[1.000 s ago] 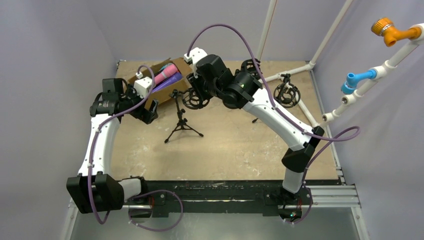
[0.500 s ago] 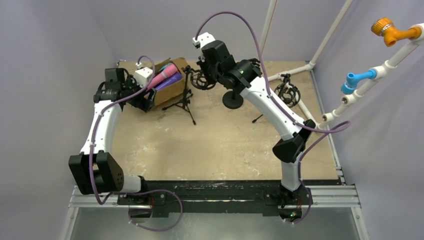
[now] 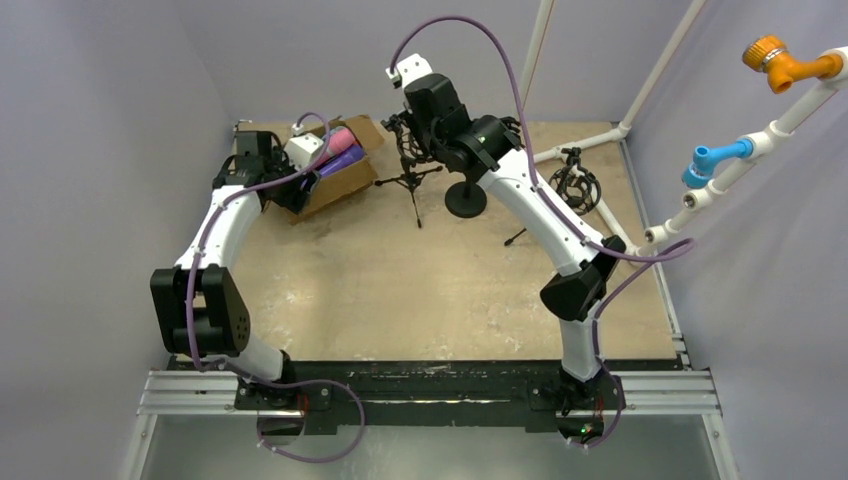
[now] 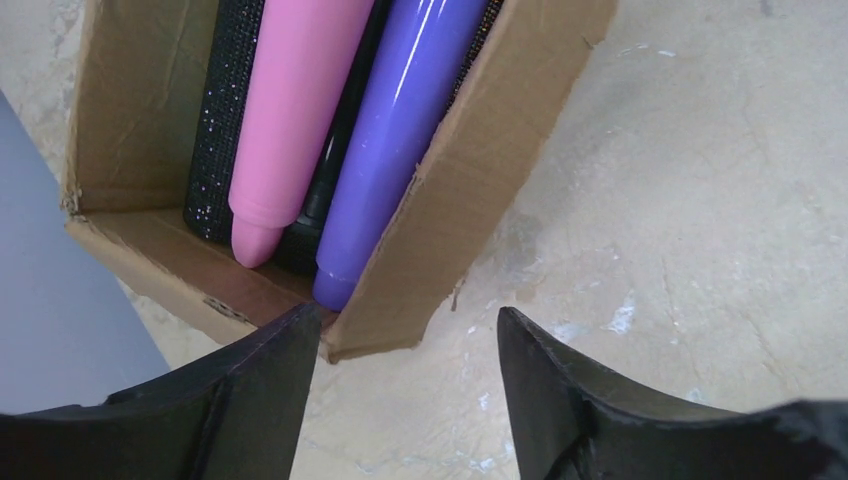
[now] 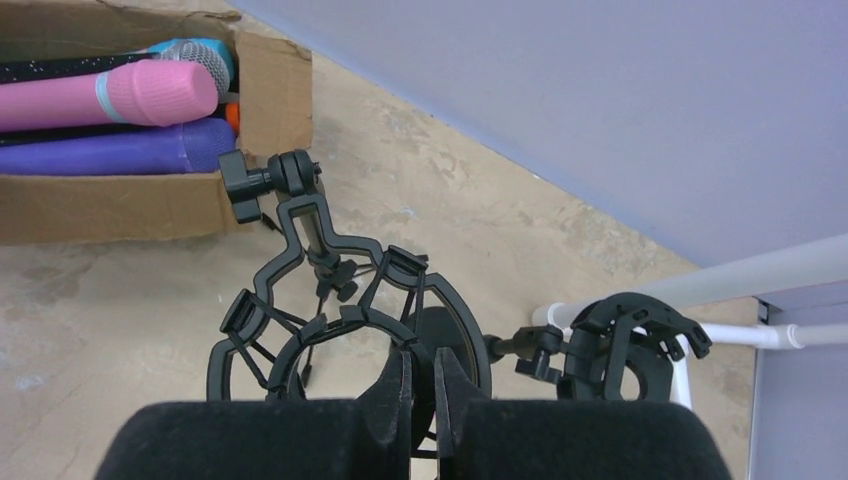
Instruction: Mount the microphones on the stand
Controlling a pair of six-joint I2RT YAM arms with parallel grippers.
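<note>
Left wrist view: we see our left end effector spread wide with nothing between its fingers, hovering over a corner of a cardboard box on the tabletop. A pink microphone and a purple microphone lie side by side inside the box. Our right end effector is pinched narrow on the ring cradle of the stand.

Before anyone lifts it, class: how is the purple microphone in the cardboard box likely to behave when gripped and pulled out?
The purple microphone looks rigid and glossy, so it may slip in a pinch. Its round barrel would likely roll on the table. Lying tight against the wall of the cardboard box, it may drag coming out.
</note>
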